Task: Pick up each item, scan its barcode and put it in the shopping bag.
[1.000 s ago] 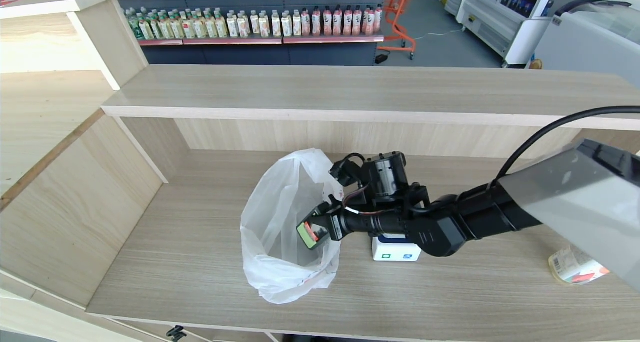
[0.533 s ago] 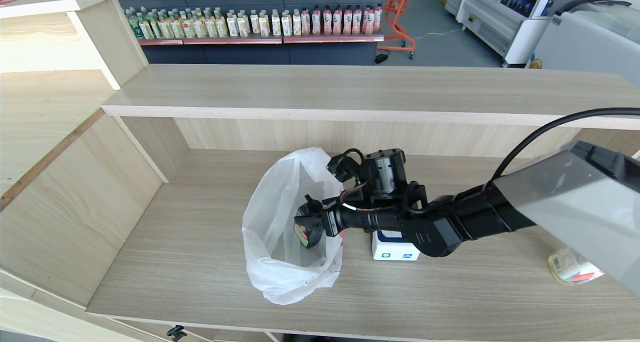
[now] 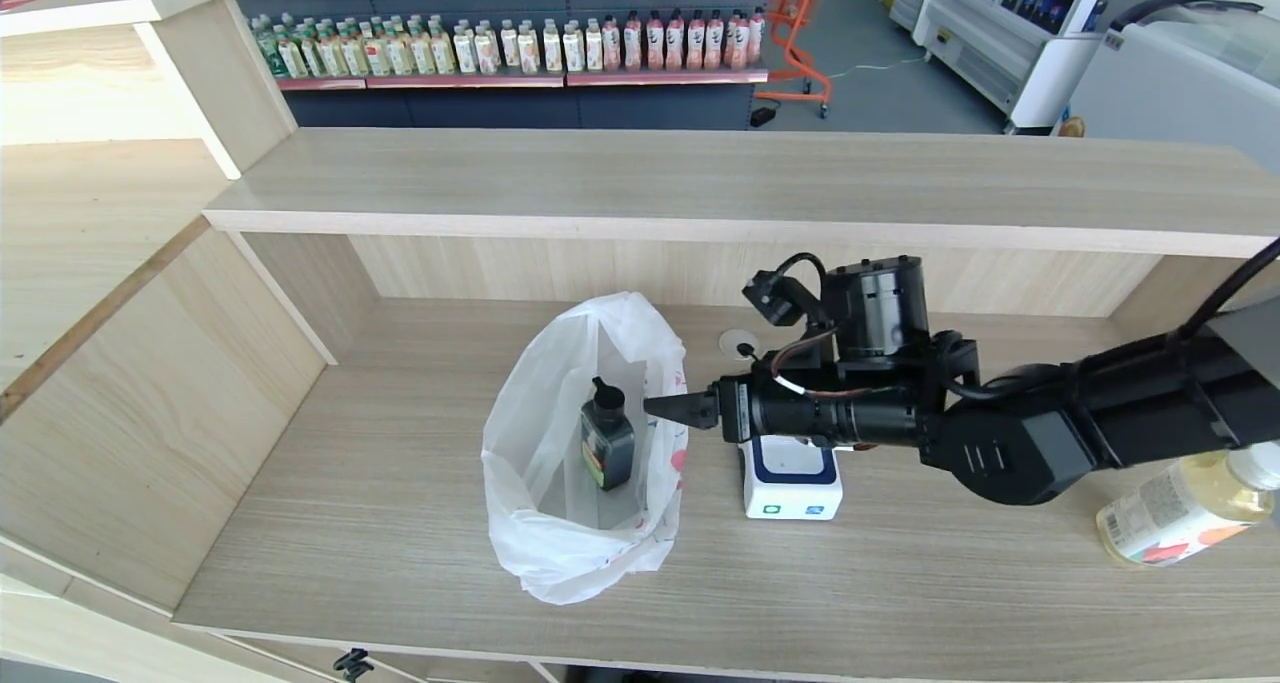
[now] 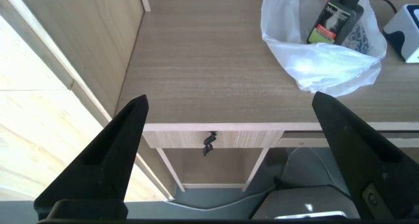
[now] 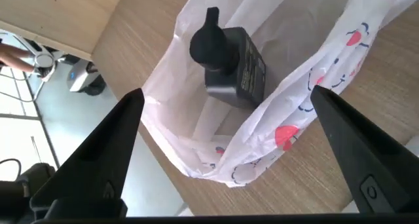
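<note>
- The left gripper is held over the near edge of the counter, left of the bag; its fingers are spread wide and nothing is held between them
- The shopping bag, of white plastic with small red and blue prints, is stood open on the counter towards the near middle; a dark bottle with a black pump top is seen inside it, nearly upright, leaning against the right wall of the bag
- A pale bottle of yellowish liquid is laid on its side at the near right of the counter, well apart from the bag
- The scanner, a white box with a blue top, is placed just right of the bag
- The right gripper is held level at the bag's right rim, pointing left at the dark bottle; its fingers are parted and empty
- A round cable hole is set in the counter farther back
- A raised ledge is seen beyond; a shelf of drinks is seen farthest off
</note>
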Controlling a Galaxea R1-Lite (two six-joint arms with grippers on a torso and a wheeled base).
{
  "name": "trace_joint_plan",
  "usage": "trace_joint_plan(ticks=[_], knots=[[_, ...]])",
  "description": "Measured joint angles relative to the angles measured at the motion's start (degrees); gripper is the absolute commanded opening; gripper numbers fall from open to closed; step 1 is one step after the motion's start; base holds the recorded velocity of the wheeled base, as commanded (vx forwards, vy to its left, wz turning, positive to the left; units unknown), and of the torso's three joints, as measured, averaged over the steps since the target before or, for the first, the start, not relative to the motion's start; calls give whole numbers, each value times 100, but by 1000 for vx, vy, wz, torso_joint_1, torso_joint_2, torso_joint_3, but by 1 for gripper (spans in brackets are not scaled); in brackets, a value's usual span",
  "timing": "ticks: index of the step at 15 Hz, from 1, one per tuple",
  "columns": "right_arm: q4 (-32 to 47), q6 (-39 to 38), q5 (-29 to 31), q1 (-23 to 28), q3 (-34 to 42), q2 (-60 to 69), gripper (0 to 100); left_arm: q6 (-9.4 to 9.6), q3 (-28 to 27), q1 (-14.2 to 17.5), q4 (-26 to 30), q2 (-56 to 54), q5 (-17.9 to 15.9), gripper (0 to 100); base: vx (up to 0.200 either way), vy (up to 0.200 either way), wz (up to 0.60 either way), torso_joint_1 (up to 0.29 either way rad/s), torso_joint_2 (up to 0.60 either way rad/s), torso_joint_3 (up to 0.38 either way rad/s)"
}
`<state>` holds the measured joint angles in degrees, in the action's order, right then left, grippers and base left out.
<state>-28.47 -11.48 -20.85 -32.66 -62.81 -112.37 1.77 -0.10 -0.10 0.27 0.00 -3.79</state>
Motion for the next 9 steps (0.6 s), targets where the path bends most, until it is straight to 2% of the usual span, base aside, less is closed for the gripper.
trace_joint_plan(ticks=[4, 6, 9], knots=[[461, 43, -30, 488, 1425, 1685, 100, 0, 0, 0, -2, 0, 0, 100, 0, 0, 0, 0, 0, 0], [1029, 502, 178, 861, 2027, 2651, 100, 0, 0, 0, 0, 0, 0, 100, 0, 0, 0, 0, 0, 0], [1684, 1093, 1382, 1441, 2628, 3862, 100, -2, 0, 0, 0, 0, 0, 100, 0, 0, 0, 0, 0, 0]])
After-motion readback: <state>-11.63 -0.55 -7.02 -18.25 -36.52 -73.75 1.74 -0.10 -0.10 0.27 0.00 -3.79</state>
